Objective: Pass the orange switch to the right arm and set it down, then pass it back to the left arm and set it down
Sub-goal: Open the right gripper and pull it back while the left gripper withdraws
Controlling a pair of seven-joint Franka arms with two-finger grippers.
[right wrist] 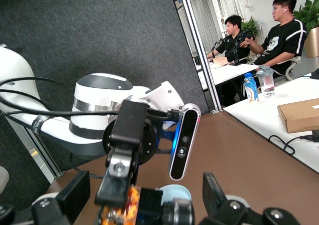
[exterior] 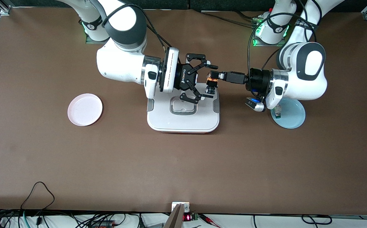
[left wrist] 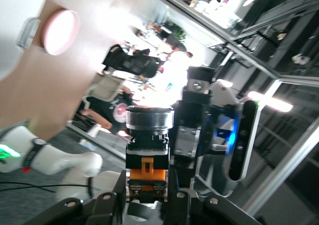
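The orange switch point(exterior: 211, 83), black with orange markings and a silver ring, hangs in the air over the corner of the white box point(exterior: 183, 122). My left gripper point(exterior: 214, 77) is shut on it. In the left wrist view the switch point(left wrist: 145, 157) sits clamped in my left gripper point(left wrist: 148, 187). My right gripper point(exterior: 210, 81) is open, its jaws spread wide on either side of the switch without touching it. In the right wrist view the switch point(right wrist: 149, 207) lies within my right gripper point(right wrist: 144, 201), pinched by my left gripper point(right wrist: 122, 167).
A pink plate point(exterior: 84, 109) lies toward the right arm's end of the table. A light blue plate point(exterior: 292, 115) with a small white-and-green component point(exterior: 277, 112) lies under the left arm's wrist. Cables run along the table's near edge.
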